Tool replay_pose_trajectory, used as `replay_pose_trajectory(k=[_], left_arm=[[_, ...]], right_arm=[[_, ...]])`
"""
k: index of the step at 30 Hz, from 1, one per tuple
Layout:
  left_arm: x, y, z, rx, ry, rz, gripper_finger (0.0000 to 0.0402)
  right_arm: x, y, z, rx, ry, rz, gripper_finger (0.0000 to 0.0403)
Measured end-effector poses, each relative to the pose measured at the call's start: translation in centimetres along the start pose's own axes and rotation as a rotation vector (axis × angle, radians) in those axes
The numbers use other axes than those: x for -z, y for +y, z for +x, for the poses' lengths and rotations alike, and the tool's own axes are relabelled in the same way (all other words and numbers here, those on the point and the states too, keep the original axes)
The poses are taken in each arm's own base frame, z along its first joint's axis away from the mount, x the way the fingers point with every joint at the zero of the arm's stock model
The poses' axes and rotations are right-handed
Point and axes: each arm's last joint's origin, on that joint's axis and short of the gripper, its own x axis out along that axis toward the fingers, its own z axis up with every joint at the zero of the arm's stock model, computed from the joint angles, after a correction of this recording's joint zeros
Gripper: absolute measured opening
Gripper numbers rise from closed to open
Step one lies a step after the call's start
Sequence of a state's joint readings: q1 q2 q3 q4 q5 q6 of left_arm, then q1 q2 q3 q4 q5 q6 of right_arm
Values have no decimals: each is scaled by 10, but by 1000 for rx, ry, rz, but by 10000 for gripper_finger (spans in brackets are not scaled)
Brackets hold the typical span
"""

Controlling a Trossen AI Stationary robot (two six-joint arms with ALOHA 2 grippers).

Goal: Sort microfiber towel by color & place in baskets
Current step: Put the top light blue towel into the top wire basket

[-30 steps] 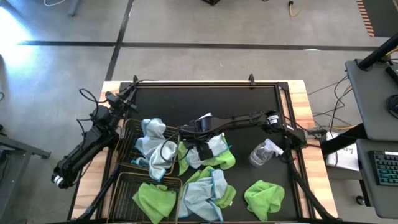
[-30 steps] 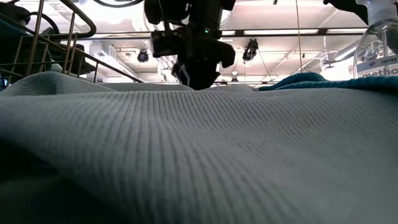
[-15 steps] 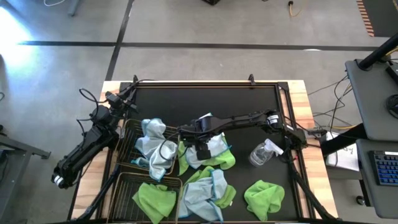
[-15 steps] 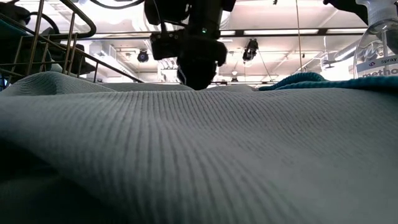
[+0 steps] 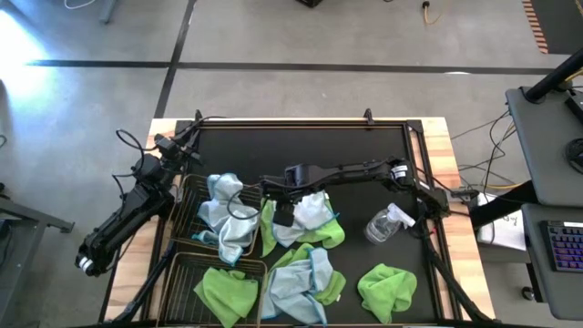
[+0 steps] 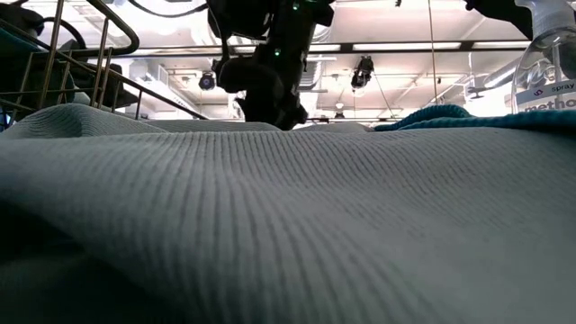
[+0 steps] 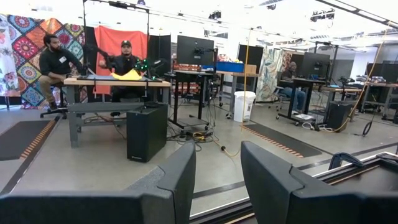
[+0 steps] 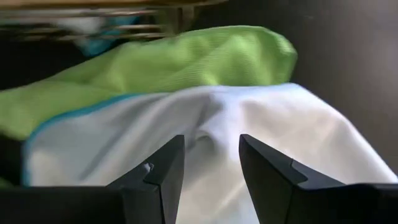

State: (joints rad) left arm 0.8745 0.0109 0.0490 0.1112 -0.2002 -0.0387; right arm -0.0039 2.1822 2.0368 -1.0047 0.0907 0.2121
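Seen from above, the right gripper (image 5: 283, 216) reaches across the dark table (image 5: 301, 146) and hangs low over a pale blue-white cloth (image 5: 310, 211) that lies on a lime green cloth (image 5: 321, 234) at the middle of the table, just beside the upper basket (image 5: 182, 205). Its jaws stand apart with nothing between them; in the right wrist view the two fingers (image 8: 155, 177) frame a raised fold of the white cloth (image 8: 211, 130), with the green cloth (image 8: 186, 59) beyond it. The left gripper (image 5: 189, 135) waits at the table's far left corner, clear of the work, jaws likewise parted and empty. The upper basket already holds pale cloths (image 5: 223, 211); the lower basket (image 5: 182, 273) holds a green one (image 5: 225, 290). A mixed heap (image 5: 305, 281) and a lone green cloth (image 5: 386, 289) lie near the front edge, with a spray bottle (image 5: 388, 223) between the lone cloth and the right arm. The cloths look light, limp and easily bunched, and probably cling slightly to each other, so a pinch on a standing ridge of the white one, not a flat patch, should lift it alone; a deep bite risks catching the green cloth under it.
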Motion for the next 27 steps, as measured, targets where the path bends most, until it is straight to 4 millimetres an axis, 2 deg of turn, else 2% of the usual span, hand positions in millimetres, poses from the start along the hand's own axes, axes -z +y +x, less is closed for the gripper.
replay_pose_trajectory(k=[5,10,14,20,27], left_arm=[[0,0,0,0,0,0,113],[0,0,0,0,0,0,113],[0,0,0,0,0,0,113],[0,0,0,0,0,0,113],[0,0,0,0,0,0,113]], right_arm=[[5,-8,9,125,8,58,148],[16,-15,25,144,61,65,148],[24,-16,34,144,97,51,148],[24,-15,37,136,88,20,148],[28,-11,40,7,124,7,148]])
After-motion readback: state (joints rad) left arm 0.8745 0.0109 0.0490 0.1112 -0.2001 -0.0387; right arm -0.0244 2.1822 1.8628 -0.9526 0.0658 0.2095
